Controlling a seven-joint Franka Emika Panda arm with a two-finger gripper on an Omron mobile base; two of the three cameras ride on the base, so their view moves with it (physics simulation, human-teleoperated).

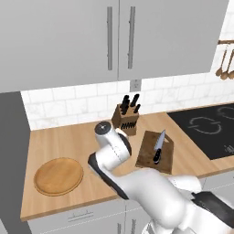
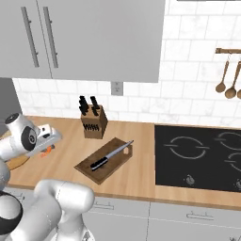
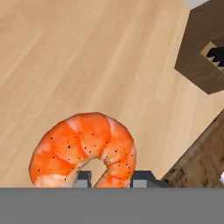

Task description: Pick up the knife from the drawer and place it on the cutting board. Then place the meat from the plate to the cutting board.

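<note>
**Shrimp-like meat gripped above the counter, knife lying on the board**

The small curled orange-red meat (image 3: 85, 148) is seen in the hand view clamped between the two dark finger tips of the gripper (image 3: 110, 178), which are closed on its lower curl. Beneath it, light wooden counter (image 3: 87, 57) is visible, with a corner of the dark brown rectangular wooden cutting board (image 3: 201, 164) at the lower right and part of the wooden knife block (image 3: 203, 57) at the upper right. In the right base view a sliver of the orange meat (image 2: 45, 151) is glimpsed just below the white hand, near the left end of the counter.

The chef's knife with silver blade and black handle (image 1: 158, 146) is laid diagonally on the cutting board (image 1: 147, 153), its handle toward the near edge. The round light-tan wooden plate (image 1: 59, 176) is seen bare at the left of the counter, well apart from the board. The knife block (image 1: 125, 119) is stood behind the board, near the tiled wall.
</note>
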